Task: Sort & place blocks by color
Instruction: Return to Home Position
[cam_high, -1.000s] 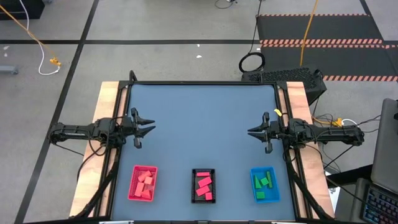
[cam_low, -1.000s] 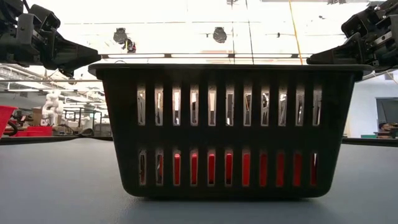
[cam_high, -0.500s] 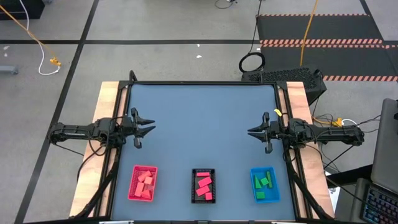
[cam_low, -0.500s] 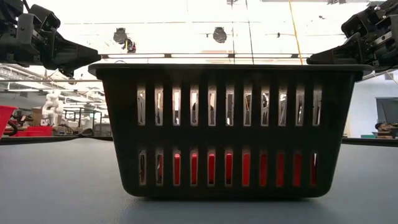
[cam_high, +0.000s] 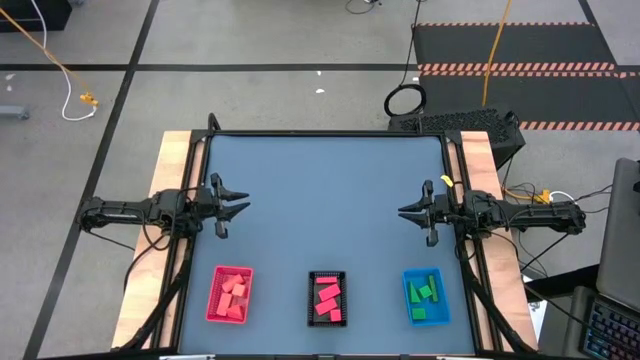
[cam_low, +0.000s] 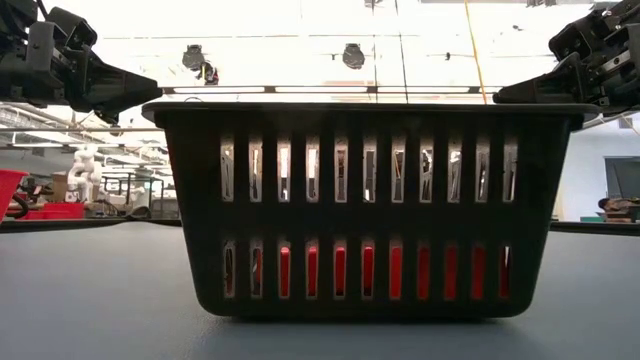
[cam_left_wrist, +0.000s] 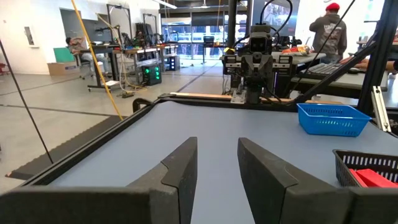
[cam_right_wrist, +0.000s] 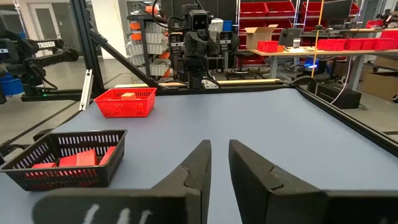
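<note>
"Where are the blocks?"

"All in trays, set in a row along one edge of the counter (cam_high: 325, 190). The salmon blocks (cam_high: 234, 295) lie in the red tray (cam_high: 210, 296), the pink-red blocks (cam_high: 328, 298) in the black tray (cam_high: 311, 298) in the middle, and the green blocks (cam_high: 426, 293) in the blue tray (cam_high: 406, 298)."

"And the arms?"

"Well apart from the trays. The left gripper (cam_high: 243, 203) hovers over the counter's left side, fingers spread and empty. The right gripper (cam_high: 404, 212) faces it from the right side, empty too, with a narrower gap between its fingers."

"Anything in the way?"

"From counter height the black tray fills the view and hides the counter behind it. Only pink-red shows through its lower slots. A person in a red cap (cam_left_wrist: 329, 30) stands in the room behind the right arm, and a coiled cable (cam_high: 389, 101) lies on the floor."
</note>
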